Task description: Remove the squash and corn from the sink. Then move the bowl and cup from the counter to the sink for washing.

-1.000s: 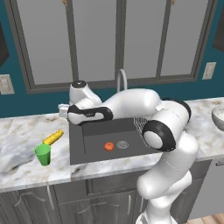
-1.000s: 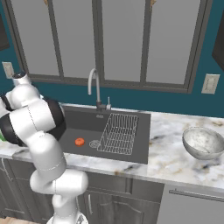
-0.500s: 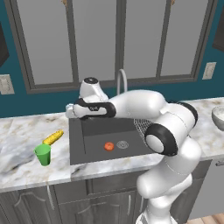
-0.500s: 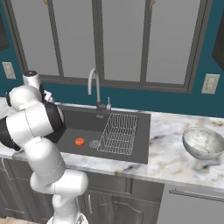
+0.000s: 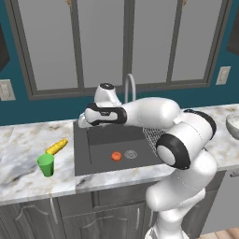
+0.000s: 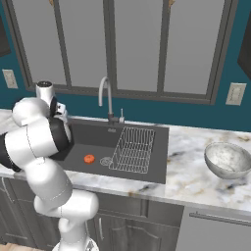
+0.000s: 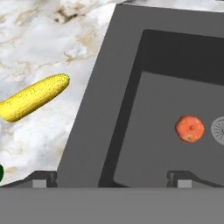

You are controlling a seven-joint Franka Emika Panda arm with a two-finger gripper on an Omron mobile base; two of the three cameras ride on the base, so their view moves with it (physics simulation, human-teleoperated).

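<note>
In the left base view the end effector (image 5: 83,122) hangs over the back left corner of the sink (image 5: 93,161), empty. The squash (image 5: 116,156) lies on the basin floor, below it and off to its right, just beside the round drain (image 5: 130,154). The corn (image 5: 56,147) rests on the counter (image 5: 18,154) to the end effector's left and nearer the front edge, with the cup (image 5: 45,165) standing upright just in front of the corn. The bowl (image 5: 233,126) sits far to the right, well apart from the end effector.

In the right base view the squash (image 6: 89,159) lies beside the drain, next to the wire rack (image 6: 133,149); the bowl (image 6: 228,160) stands on the counter beyond the sink's right rim, and the faucet (image 6: 105,98) rises behind the basin.

In the hand view the two fingertips (image 7: 43,178) stand wide apart with nothing between them. The corn (image 7: 34,97) lies on marble ahead and to the left, the squash (image 7: 190,128) in the basin to the right.
</note>
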